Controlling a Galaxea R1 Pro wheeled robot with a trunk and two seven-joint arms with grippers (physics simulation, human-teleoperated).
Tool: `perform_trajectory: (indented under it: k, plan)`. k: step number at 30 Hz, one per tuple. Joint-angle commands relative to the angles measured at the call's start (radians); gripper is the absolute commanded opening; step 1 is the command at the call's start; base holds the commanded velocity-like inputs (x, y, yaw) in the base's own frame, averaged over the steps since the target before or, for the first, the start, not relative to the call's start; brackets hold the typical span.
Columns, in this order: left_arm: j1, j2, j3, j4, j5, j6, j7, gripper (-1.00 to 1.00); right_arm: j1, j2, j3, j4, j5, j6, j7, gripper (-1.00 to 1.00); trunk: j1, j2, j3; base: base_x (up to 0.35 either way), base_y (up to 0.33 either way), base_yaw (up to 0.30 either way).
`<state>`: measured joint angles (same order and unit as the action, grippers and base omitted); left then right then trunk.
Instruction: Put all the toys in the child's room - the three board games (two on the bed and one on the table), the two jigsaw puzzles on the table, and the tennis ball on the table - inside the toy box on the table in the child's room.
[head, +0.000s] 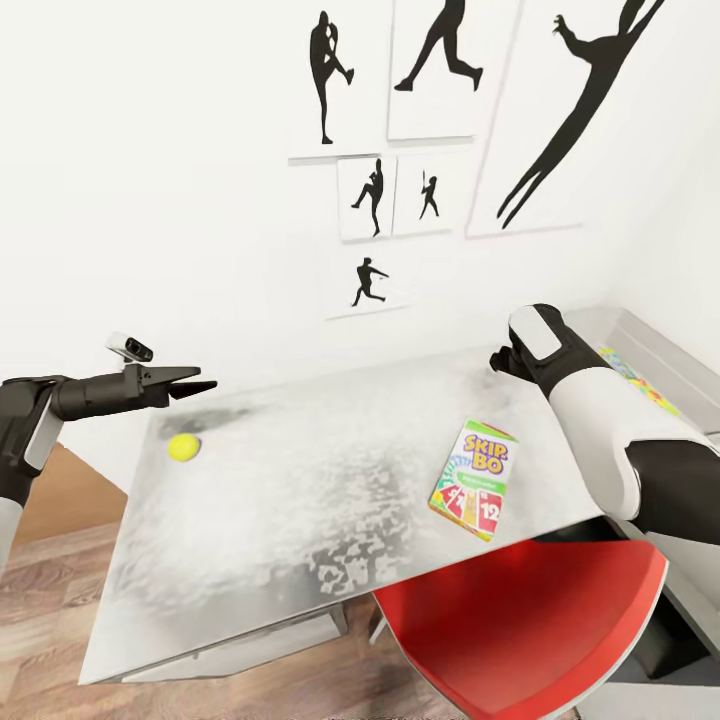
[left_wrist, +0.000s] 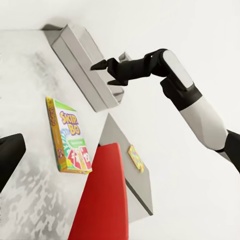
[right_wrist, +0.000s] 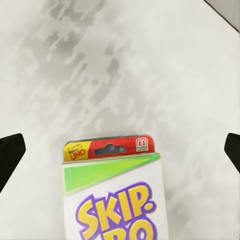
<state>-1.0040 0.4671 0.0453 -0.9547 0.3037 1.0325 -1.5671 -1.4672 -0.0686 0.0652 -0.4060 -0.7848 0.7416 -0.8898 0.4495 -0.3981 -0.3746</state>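
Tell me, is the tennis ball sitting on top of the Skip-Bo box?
No, the tennis ball lies on the table far from the Skip-Bo box.

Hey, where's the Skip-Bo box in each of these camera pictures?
Head view: Skip-Bo box lies flat on the table, lower right of centre, beside the red chair.
Left wrist view: left of centre, next to the red chair.
Right wrist view: bottom centre, its red top edge showing.
Shared landmark: the mottled table.

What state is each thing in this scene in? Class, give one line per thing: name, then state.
SKIP-BO box: lying flat on the table, face up, not held.
Tennis ball: resting on the table, untouched.
Left gripper: above the table near the ball, empty; jaw opening unclear.
Right gripper: open, empty.
Toy box: at the table's far end, contents unclear.
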Motion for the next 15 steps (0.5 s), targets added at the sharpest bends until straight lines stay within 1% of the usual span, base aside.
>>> perform_trajectory:
  k: [1, 5, 15]
  plan:
    - [-0.001, 0.001, 0.000, 0.000, 0.000, 0.011, -0.004, 1.00, -0.001, -0.001, 0.007, -0.001, -0.008, 0.005, -0.006, 1.00, 0.000, -0.002, -0.003, 0.000, 0.000, 0.000]
    - [-0.001, 0.002, 0.001, -0.001, 0.000, 0.011, -0.004, 1.00, -0.001, -0.001, 0.007, -0.001, -0.008, 0.005, -0.006, 1.00, 0.000, -0.002, -0.010, 0.000, 0.000, 0.000]
    - [-0.001, 0.020, 0.008, -0.001, 0.001, 0.011, -0.004, 1.00, -0.001, -0.002, 0.006, 0.000, -0.008, 0.005, -0.005, 1.00, 0.000, -0.002, -0.026, 0.000, 0.000, 0.000]
